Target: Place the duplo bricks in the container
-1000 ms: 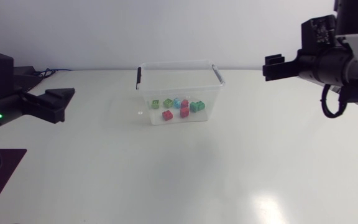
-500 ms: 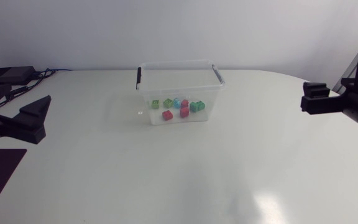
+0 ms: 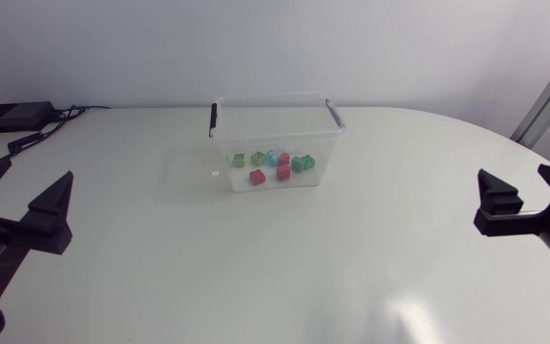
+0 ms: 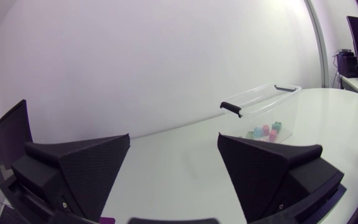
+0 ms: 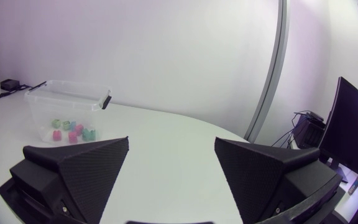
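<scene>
Seen from the head view, the container (image 3: 275, 113), a clear plastic box with an open top and a black clip on each short end, stands on the white table (image 3: 285, 277) at about 12 o'clock from the table's middle. All the bricks in sight lie on its floor, none on the bare table. Along the far row, from 9 o'clock to 3 o'clock, sit a green brick (image 3: 239, 160), a second green brick (image 3: 258, 158), a blue brick (image 3: 271, 159), a red brick (image 3: 284, 159) and two teal bricks (image 3: 303, 163). Two more red bricks lie nearer: one (image 3: 257, 177) at the cluster's 7 o'clock and one (image 3: 283, 173) just under the far red brick, touching or nearly touching it. The left gripper (image 3: 19, 196) hangs at the table's 8 o'clock, well apart from the container, its jaws wide apart with nothing between them. From its own wrist view the container lies ahead at roughly 1 o'clock. The right gripper (image 3: 533, 199) hangs at the table's 4 o'clock, also well apart from the container, its jaws likewise spread and holding nothing. From its own wrist view the container lies ahead at roughly 11 o'clock, with only bare table between the fingers.
</scene>
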Tool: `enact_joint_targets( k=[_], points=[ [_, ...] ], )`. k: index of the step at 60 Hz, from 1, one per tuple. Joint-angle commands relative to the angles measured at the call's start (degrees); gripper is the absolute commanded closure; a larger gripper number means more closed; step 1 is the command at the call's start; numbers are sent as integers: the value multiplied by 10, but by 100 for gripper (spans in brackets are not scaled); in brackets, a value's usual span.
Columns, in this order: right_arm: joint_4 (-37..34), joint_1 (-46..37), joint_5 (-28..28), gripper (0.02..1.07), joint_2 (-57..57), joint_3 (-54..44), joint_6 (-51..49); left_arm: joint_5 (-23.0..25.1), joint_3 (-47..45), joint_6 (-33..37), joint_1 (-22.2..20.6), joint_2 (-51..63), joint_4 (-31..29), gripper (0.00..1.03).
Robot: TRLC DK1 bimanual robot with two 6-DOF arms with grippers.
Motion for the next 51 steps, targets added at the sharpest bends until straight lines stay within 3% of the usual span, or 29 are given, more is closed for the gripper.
enact_joint_targets(
  k=[1,39,51],
  points=[
    [19,-8,-12,7,-27,-33,20,5,-28,-29,5,-20,10,5],
    [70,-39,-102,9,-214,-213,86,14,-175,-160,12,-150,29,5],
    [70,-39,-102,9,-216,-215,87,14,-176,-161,12,-151,29,5]
  ],
)
